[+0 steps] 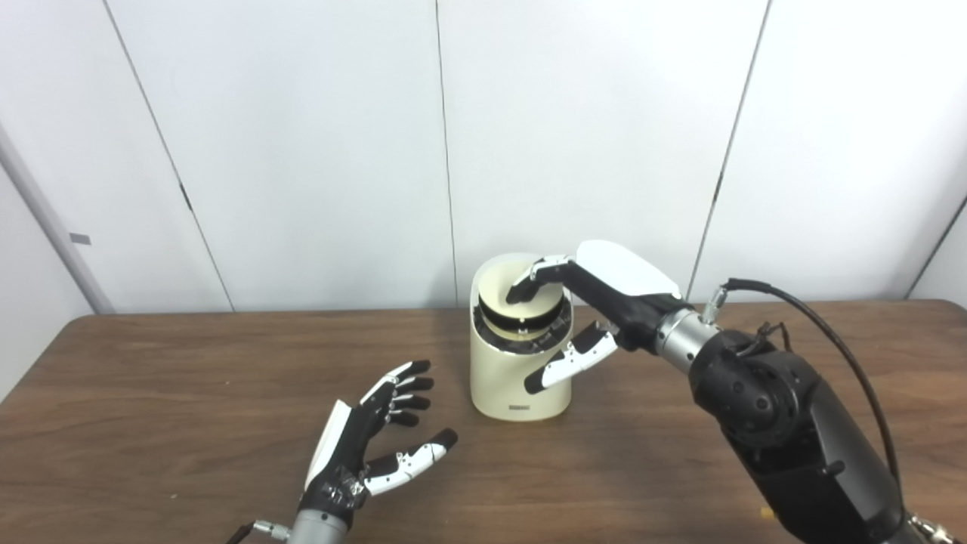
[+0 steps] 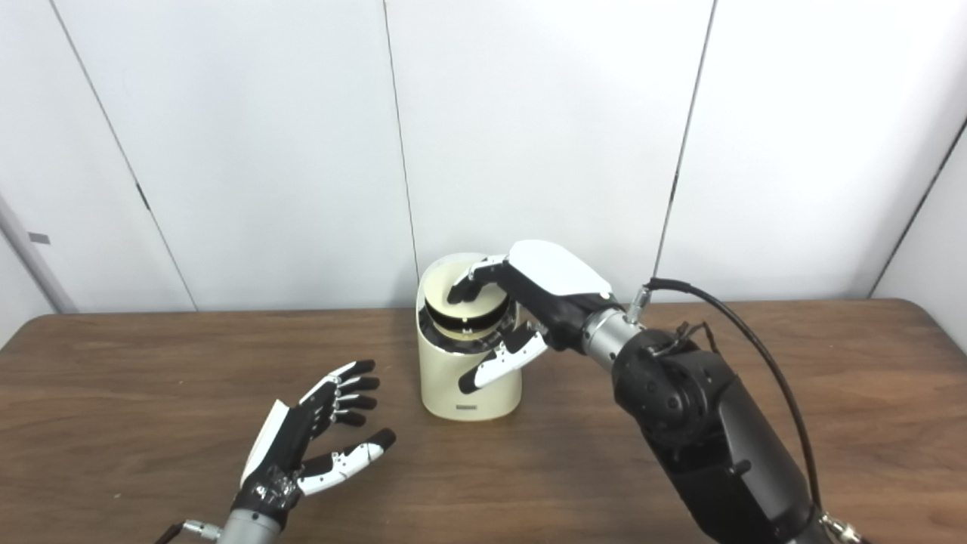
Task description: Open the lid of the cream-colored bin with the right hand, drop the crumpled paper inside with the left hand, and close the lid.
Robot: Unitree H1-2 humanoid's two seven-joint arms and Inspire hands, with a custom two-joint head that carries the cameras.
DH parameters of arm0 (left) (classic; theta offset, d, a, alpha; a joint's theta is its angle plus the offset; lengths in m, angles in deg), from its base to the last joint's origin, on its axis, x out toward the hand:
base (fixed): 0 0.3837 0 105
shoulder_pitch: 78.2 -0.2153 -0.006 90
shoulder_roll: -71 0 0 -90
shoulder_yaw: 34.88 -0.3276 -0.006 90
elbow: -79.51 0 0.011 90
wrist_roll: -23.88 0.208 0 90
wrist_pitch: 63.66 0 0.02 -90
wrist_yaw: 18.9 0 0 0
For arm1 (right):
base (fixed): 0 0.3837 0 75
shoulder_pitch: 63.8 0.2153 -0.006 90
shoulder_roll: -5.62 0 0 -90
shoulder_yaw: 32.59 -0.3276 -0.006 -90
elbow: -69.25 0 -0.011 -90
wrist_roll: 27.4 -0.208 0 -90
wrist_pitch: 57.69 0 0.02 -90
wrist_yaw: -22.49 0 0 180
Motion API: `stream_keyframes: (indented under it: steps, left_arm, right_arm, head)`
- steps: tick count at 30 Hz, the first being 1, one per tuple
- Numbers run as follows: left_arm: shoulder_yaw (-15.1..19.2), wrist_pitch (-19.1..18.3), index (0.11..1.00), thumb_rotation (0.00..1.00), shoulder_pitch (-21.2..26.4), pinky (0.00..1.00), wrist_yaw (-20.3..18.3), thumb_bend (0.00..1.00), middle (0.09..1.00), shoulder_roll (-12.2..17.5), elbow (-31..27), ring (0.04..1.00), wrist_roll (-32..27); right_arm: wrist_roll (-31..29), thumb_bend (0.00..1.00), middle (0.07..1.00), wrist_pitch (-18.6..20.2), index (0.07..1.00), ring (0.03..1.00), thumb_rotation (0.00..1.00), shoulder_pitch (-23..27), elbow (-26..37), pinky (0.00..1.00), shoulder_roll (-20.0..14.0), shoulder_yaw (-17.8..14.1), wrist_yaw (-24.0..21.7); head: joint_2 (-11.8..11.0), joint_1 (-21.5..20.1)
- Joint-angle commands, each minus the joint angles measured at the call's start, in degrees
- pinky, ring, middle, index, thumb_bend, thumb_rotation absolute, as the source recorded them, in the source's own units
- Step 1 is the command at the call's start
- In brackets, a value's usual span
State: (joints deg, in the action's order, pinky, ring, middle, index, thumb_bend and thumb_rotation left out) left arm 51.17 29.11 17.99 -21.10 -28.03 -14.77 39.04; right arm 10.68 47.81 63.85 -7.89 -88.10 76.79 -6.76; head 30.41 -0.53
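a cream-colored bin [image 1: 517, 378] stands upright near the middle of a dark wooden desk [image 1: 151, 393], close to the desk's far edge and in front of white wall panels [image 1: 302, 151]. the bin is a rounded cylinder with a small dark label low on its front. its top is ringed by a dark band, and the cream lid [image 1: 521, 291] sits tilted inside that ring, with its near edge raised and a dark gap showing below it.

the right robot hand [image 1: 582, 302] reaches in from the right over the top of the bin. its white back faces upward, its dark fingertips [image 1: 521, 293] rest on the lid's surface, and its thumb [image 1: 570, 361] hangs down in front of the bin's right side, apart from the fingers. it presses on the lid without clasping anything. a black cable [image 1: 831, 340] arcs from the wrist back along the thick black forearm.

the left robot hand [image 1: 378, 438] hovers low over the desk, to the left of the bin and nearer the camera, well apart from it. its palm faces right, its fingers are spread and slightly curled, its thumb points toward the bin, and it holds nothing.

no crumpled paper shows on the desk or in either hand; whether it lies inside the bin cannot be told, since the lid covers the opening.
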Motion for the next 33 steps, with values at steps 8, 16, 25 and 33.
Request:
stream_keyframes:
  steps: [8, 16, 25, 33]
  left_arm:
    - [-0.3, 0.3, 0.864, 0.27, 0.9, 0.67, 0.5, 0.70, 0.799, -0.2, -2.4, 0.735, 0.1]
    - [-0.2, -0.2, 0.866, 0.27, 0.7, 0.66, 0.3, 0.71, 0.804, -0.2, -3.0, 0.741, -0.4]
    - [-0.2, -0.6, 0.867, 0.27, 0.6, 0.66, 0.1, 0.70, 0.801, 0.1, -3.6, 0.735, -0.4]
    - [-0.2, -1.1, 0.868, 0.27, 0.4, 0.66, -0.2, 0.69, 0.804, 0.1, -4.2, 0.741, -0.5]
  right_arm:
    - [0.1, 0.93, 0.715, -0.6, 0.698, 0.890, 0.36, 1.5, 1.4, 0.87, 0.0, 0.4, -0.4]
    - [0.6, 0.93, 0.711, -0.2, 0.701, 0.888, 0.36, 0.8, 2.0, 0.88, -0.1, 0.4, -1.2]
    - [-0.1, 0.93, 0.709, -0.4, 0.694, 0.885, 0.35, 0.1, 1.9, 0.90, -0.7, 0.0, -1.4]
    - [0.8, 0.94, 0.709, -2.7, 0.688, 0.876, 0.35, -0.3, 0.9, 0.90, -1.4, 0.3, -0.2]
  head:
    - [0.8, 0.2]
    - [1.5, 0.3]
    - [2.2, 0.4]
    - [2.6, 0.5]
